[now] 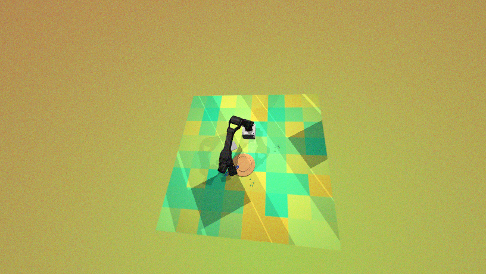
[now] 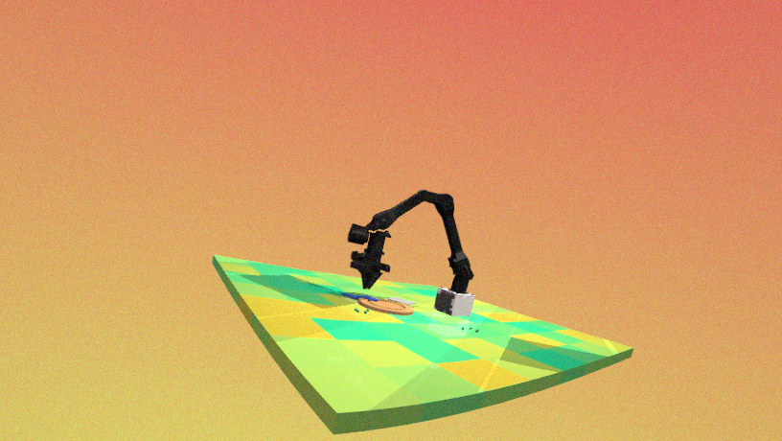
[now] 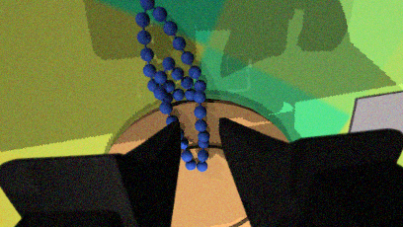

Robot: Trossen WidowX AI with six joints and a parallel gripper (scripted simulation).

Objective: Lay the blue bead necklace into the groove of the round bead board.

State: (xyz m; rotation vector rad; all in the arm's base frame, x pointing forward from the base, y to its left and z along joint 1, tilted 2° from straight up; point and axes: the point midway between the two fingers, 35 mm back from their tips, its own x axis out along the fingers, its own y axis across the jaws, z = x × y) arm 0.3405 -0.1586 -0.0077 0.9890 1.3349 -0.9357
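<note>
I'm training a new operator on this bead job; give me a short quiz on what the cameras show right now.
1. True or false: the necklace lies fully in the groove of the board.
2. What sits between the fingers of the gripper? A) the necklace's end loop B) a grey box C) nothing
3. Name the small loose things on the table just past the board.

Key: 1 false, most of it trails off the board over the table. 2 A. 3 small green beads.
</note>
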